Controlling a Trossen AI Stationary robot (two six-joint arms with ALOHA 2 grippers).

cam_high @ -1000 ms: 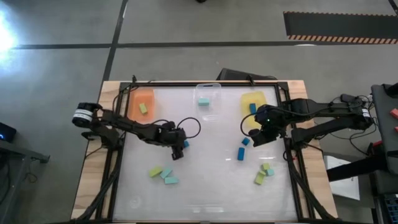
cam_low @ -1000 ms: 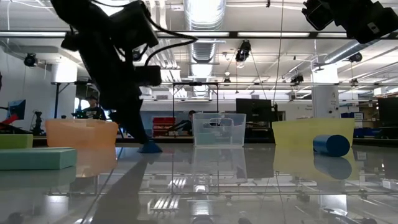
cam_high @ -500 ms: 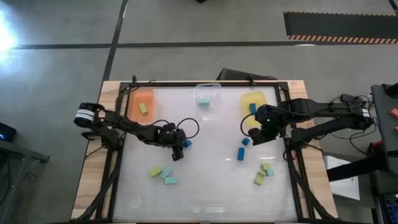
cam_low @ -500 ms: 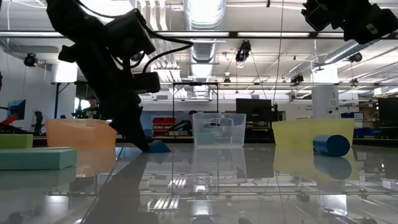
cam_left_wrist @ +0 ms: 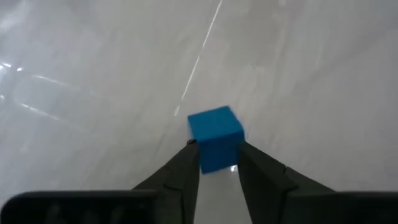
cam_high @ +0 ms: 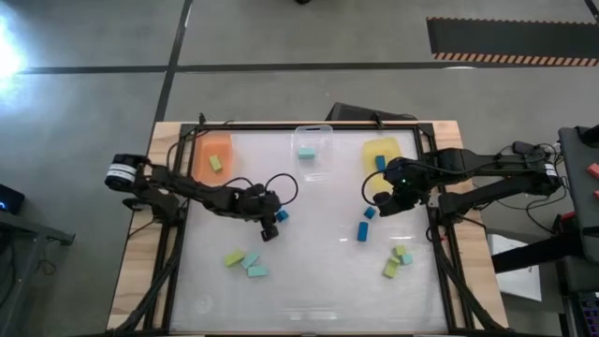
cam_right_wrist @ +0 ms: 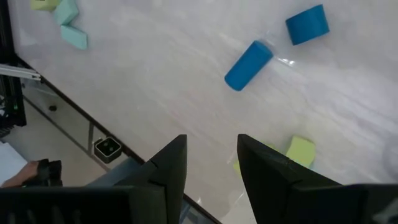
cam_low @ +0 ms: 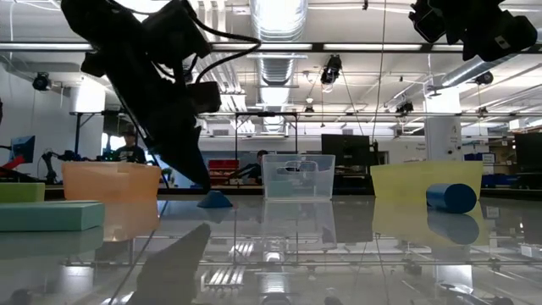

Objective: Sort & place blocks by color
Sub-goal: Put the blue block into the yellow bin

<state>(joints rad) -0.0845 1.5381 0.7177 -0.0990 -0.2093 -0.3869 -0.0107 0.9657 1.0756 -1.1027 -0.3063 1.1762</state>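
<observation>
— Change since a second ago: the left claw (cam_high: pixel 274 223) has slid a little toward the blue cube (cam_high: pixel 283 215) near the middle of the worktop (cam_high: pixel 309 281); the cube itself has barely shifted.

— Meaning for the task?

— A pick is being lined up, I judge; in the left wrist view the cube (cam_left_wrist: pixel 215 134) sits on the surface at the fingertips (cam_left_wrist: pixel 193 149), partly between them; the fingers stand narrowly apart and are not yet closed on it.

— Pose of the arms?

— The left arm reaches low from the left edge, wrist tilted down; the right claw (cam_right_wrist: pixel 210 152) hangs raised by the yellow tray (cam_high: pixel 381 150), fingers moderately apart, holding nothing; it has hardly moved.
</observation>
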